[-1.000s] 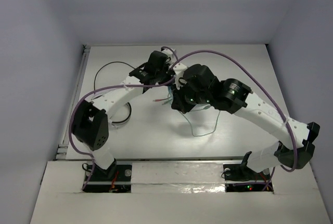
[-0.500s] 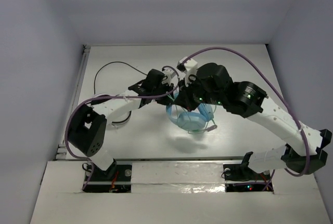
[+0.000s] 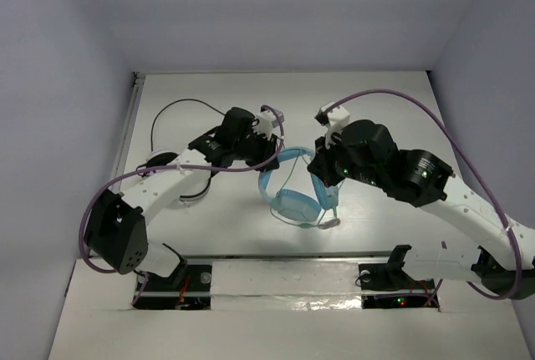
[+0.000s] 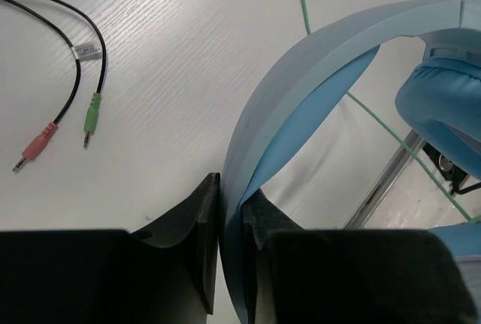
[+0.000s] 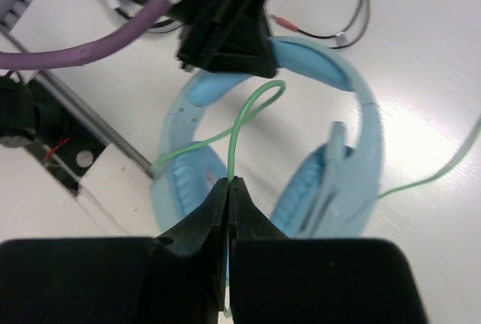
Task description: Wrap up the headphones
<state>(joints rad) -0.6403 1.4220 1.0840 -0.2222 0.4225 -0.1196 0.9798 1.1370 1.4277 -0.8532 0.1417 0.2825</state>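
Both arms hold the light blue over-ear headphones at the centre of the white table.
The left gripper jaws clamp tight on the wide band; the right gripper jaws pinch shut on the thin pale green cable.

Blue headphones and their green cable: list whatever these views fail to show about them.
- Top external: the spot where the right gripper pinches the green cable is hidden under the right arm.
- Left wrist: the gripped stretch of the blue headphones' headband is hidden behind the left gripper; a cup is cut by the right edge.
- Right wrist: below the fingertips the gripper covers the cable, which also exits the right edge.
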